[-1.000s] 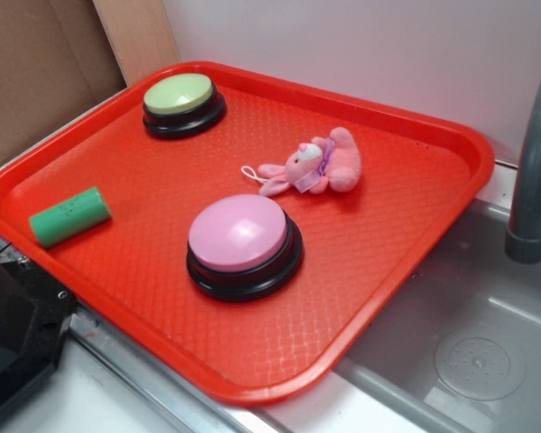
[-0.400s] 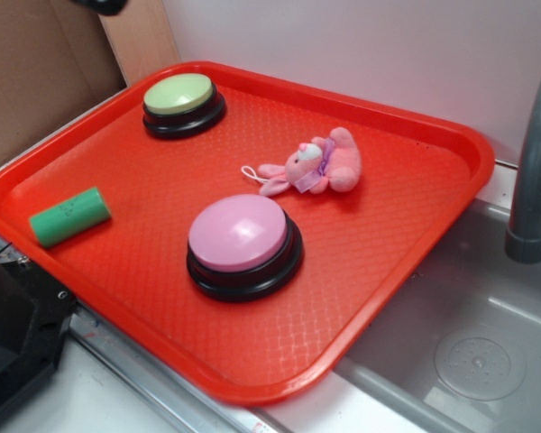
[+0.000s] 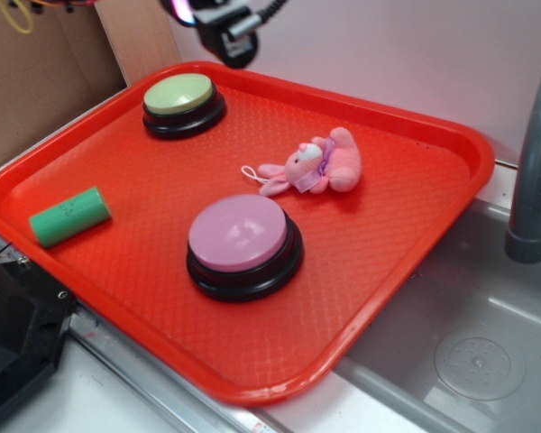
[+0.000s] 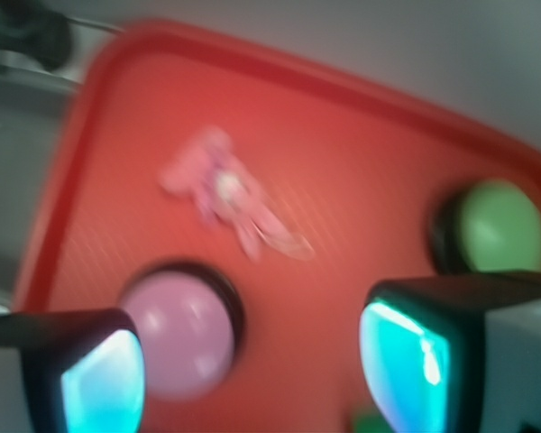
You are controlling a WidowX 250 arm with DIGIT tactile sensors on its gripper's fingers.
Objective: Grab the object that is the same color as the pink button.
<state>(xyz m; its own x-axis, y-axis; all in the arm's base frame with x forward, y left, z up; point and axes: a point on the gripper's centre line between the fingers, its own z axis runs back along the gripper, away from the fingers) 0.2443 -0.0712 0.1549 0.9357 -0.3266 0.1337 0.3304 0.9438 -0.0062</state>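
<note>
4 items are sitting on the red tray [image 3: 415,244]: a pink button [image 3: 239,233], a green button [image 3: 178,94], a green cylinder [image 3: 69,216] and the bunny [image 3: 316,164]. The bunny is lying on its side near the tray's middle, just beyond the pink button and apart from it, with a white string loop trailing toward the tray's left. It is matching the pink button in colour, so it is the target.

The gripper [image 3: 224,27] is hovering high over the tray's far edge, near the green button and well apart from the bunny. In the blurred wrist view its 2 fingers [image 4: 99,379] are standing spread with nothing between them.

Judgement: the bunny is looking light, soft and compressible, not fragile. The plump body is offering the surest hold; ears and string are likely slipping free.
</note>
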